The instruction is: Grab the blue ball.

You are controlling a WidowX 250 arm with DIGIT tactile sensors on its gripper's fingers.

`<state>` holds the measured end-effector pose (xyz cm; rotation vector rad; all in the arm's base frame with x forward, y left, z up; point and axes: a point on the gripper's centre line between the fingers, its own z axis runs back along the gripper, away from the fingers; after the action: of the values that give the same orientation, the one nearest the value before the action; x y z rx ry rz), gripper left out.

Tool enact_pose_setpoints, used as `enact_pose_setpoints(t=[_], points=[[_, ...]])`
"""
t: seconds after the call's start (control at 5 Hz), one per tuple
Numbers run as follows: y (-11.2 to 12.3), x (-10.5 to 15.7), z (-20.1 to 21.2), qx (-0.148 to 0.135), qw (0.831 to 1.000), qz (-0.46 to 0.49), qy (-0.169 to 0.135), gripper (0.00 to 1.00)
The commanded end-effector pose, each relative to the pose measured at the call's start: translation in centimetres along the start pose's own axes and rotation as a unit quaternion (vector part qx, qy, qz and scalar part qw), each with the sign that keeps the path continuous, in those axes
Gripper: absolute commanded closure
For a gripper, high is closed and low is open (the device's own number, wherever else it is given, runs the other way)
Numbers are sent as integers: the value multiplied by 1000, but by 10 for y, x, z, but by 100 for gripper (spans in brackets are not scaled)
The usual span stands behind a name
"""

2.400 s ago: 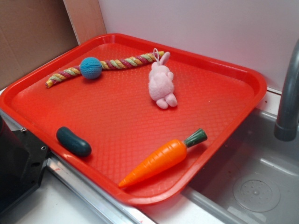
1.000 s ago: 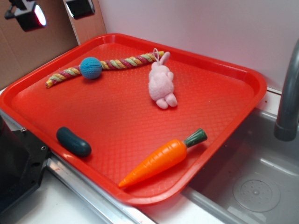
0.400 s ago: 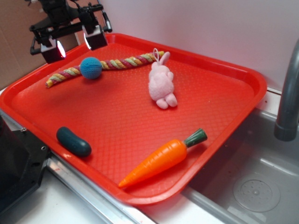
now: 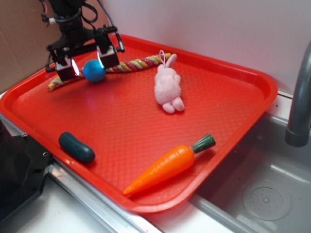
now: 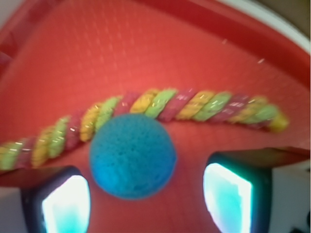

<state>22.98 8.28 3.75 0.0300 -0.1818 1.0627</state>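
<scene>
A red plastic tray (image 4: 228, 111) with a pebbled, diamond-patterned floor and a raised smooth rim carries everything here. Near its left front edge lies a pickle (image 4: 76, 147), a dark teal, smooth, glossy oblong with rounded ends. At the far left corner, the gripper (image 4: 88, 60) hangs on a black arm that comes down from above, wires looped around it; its jaws are spread apart, the two blocky fingers (image 4: 64, 67) pointing down and glowing pale on their inner faces, one on each side of the ball (image 4: 94, 71) without touching it. The ball is small, round and teal-blue, with a knitted, nubby surface, and sits on the tray floor close to the far left edge, pressed against the rope (image 4: 133, 63). In the wrist view the ball (image 5: 132, 157) fills the gap between the two lit fingers (image 5: 228, 197), with clear space on either side, and the rope (image 5: 160, 107) curves just behind it, a thick twist of pink, yellow and green strands. Right of the ball, a fuzzy pink bunny (image 4: 168, 85) lies at the rope's far end. Toward the front right edge rests a carrot (image 4: 170, 164), a glossy orange ridged cone with a green stub.
</scene>
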Motion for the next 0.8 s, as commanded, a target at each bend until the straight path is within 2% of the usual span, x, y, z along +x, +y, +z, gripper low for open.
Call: enact_pose_setpoints(t=[0.0, 0.2, 0.6], points=[[4, 10, 7, -9, 1000, 3, -20, 0], [2, 12, 6, -1, 1000, 6, -22, 100], [-4, 18, 3, 0, 1000, -4, -25, 100]])
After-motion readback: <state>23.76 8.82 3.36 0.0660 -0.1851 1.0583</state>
